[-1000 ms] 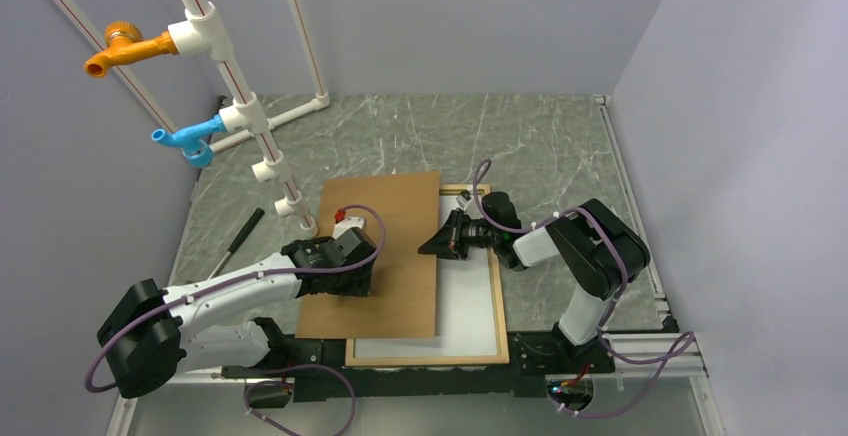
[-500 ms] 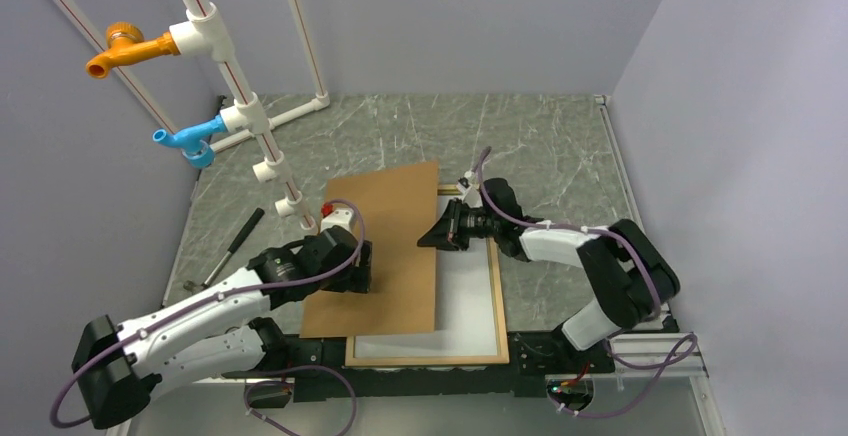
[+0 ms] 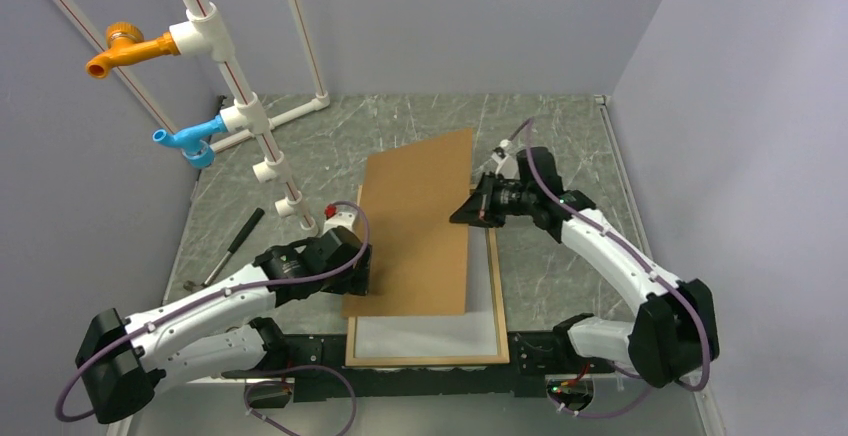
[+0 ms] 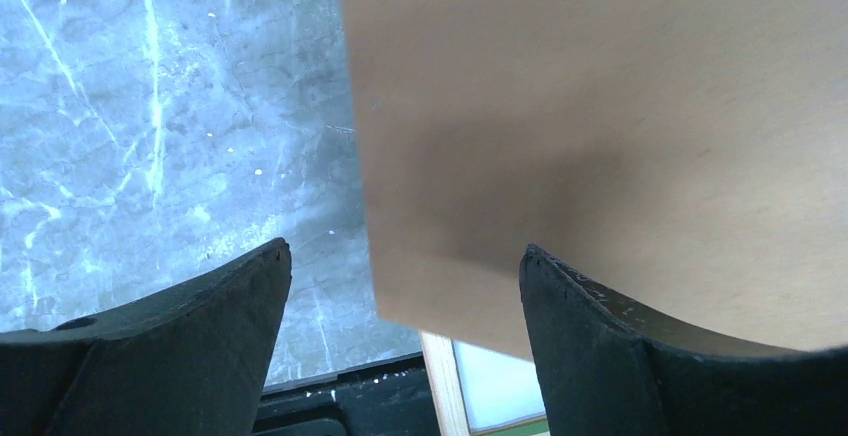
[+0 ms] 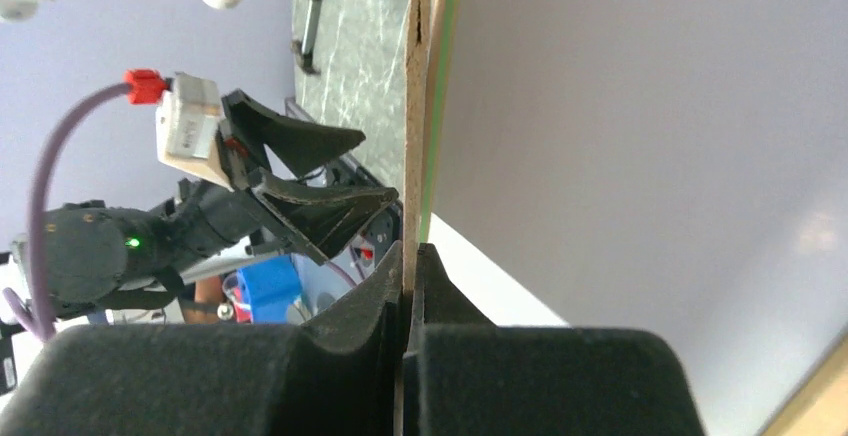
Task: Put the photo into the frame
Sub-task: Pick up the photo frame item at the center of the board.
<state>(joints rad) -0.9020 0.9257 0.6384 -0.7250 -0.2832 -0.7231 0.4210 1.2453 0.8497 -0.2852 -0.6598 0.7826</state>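
- Brown backing board (image 3: 415, 226) is hanging tilted over the frame (image 3: 430, 360) and covering most of its left and far part. Can't tell whether board's low edge is touching anything.
- Right pincer (image 3: 472, 210) is clamping board's right edge, fingers closed tight on it. In wrist view the thin edge is rising straight from btwn the pads (image 5: 370, 306), w/ a thin green strip running alongside.
- Left pincer (image 3: 358, 274) is hovering at board's near-left corner, jaws standing wide apart, gripping nothing. Wrist view is showing that corner btwn the two fingers (image 4: 180, 346); contact can't be told.
- Frame is lying flat at near edge of the surface (image 3: 560, 146), pale wood rim facing up.
- Photo (image 3: 430, 336) is lying inside frame, plain white side up, print side not showing. Its far-left part is hiding under board.
- Black-handled hammer is lying on surface left of board, well apart.
- White pipe rack (image 3: 262, 146) w/ orange tap (image 3: 125, 48) and blue tap (image 3: 185, 139) is standing at far left.
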